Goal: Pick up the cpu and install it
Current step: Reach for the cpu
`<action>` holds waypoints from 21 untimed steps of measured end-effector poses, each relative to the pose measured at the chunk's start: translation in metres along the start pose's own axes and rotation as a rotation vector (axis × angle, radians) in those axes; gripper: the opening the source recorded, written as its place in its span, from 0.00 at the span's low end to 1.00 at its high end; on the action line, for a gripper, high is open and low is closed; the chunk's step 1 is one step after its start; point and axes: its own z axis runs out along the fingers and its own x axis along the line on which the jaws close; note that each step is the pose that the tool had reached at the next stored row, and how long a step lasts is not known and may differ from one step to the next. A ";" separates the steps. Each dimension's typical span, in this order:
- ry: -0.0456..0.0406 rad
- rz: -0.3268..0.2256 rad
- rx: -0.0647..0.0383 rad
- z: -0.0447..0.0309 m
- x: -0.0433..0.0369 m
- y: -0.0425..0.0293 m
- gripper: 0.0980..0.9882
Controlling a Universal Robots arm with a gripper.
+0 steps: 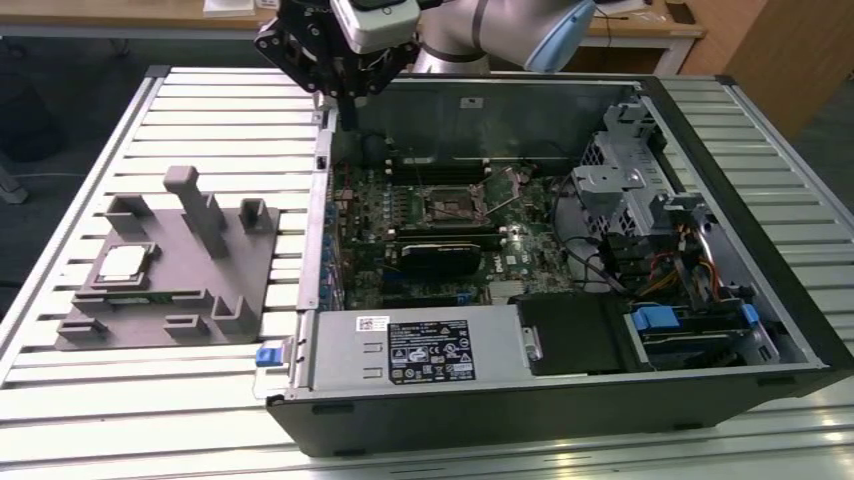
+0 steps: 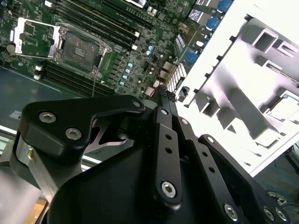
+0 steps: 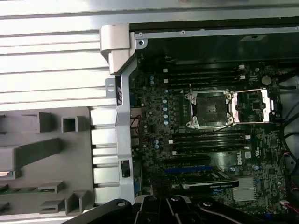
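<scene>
The single gripper [image 1: 344,112] hangs over the far edge of the open computer case [image 1: 534,425], near the corner on the exterior view's left. In the second wrist view its two black fingers [image 2: 164,140] run together to one tip, so the gripper [image 2: 163,93] looks closed, with nothing between the fingers. It touches nothing, and one grey arm [image 1: 494,30] carries it from behind.

Below it, inside the case, lies one green motherboard [image 1: 387,215]. On that board I count one socket [image 1: 447,208], and in the first wrist view the socket [image 3: 208,108] lies open, with its one silver cover plate [image 3: 252,106] swung off to the side. The second wrist view shows the same socket [image 2: 79,49] and plate [image 2: 28,35]. One black card [image 1: 441,255] sits just nearer than the socket, and one metal box with a white label [image 1: 414,345] fills the near corner.

Outside the case, to the exterior view's left, one grey tray [image 1: 187,315] lies flat on the slatted table [image 1: 214,120]. The cpu [image 1: 123,262], the only one I see, lies flat in a recess of that tray, silver top upward, well apart from the gripper. In the second wrist view it [image 2: 286,109] lies between the tray's [image 2: 243,107] raised blocks.
</scene>
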 end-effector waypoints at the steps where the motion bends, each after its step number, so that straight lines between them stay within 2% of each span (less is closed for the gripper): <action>1: -0.0001 0.000 0.000 0.0000 0.0004 0.0000 0.01; 21: 0.0000 0.000 0.000 0.0000 0.0076 -0.0006 0.01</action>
